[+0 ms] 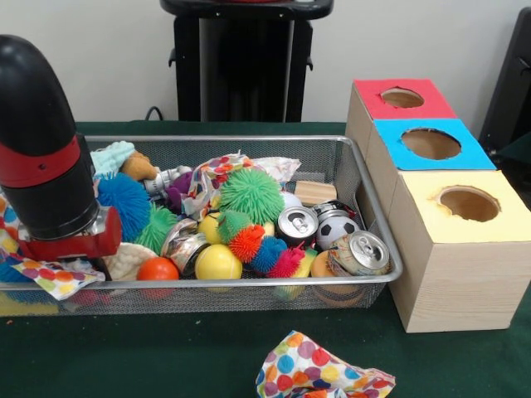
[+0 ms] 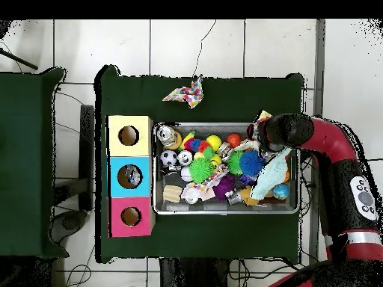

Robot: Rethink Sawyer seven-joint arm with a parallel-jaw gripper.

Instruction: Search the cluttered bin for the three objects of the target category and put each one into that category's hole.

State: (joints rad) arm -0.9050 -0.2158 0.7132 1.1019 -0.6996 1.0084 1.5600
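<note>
A wire mesh bin (image 1: 249, 284) holds mixed clutter. In it are three drink cans (image 1: 296, 224) (image 1: 361, 253) (image 1: 184, 245), a yellow ball (image 1: 217, 263), an orange ball (image 1: 158, 269), a small soccer ball (image 1: 336, 228), a green spiky ball (image 1: 250, 195), a blue spiky ball (image 1: 124, 203) and a wooden block (image 1: 315, 192). My arm's black and red wrist (image 1: 46, 166) reaches down into the bin's left end in the front view. From overhead the wrist (image 2: 288, 131) covers the bin's right end (image 2: 298, 179). The gripper itself is hidden under the wrist.
Beside the bin stand three wooden boxes with round holes, topped red (image 1: 369, 104), blue (image 1: 390, 145) and yellow (image 1: 506, 220). A polka-dot cloth (image 1: 319, 373) lies on the green table in front of the bin. More polka-dot cloth (image 1: 50, 274) hangs over the bin's left end.
</note>
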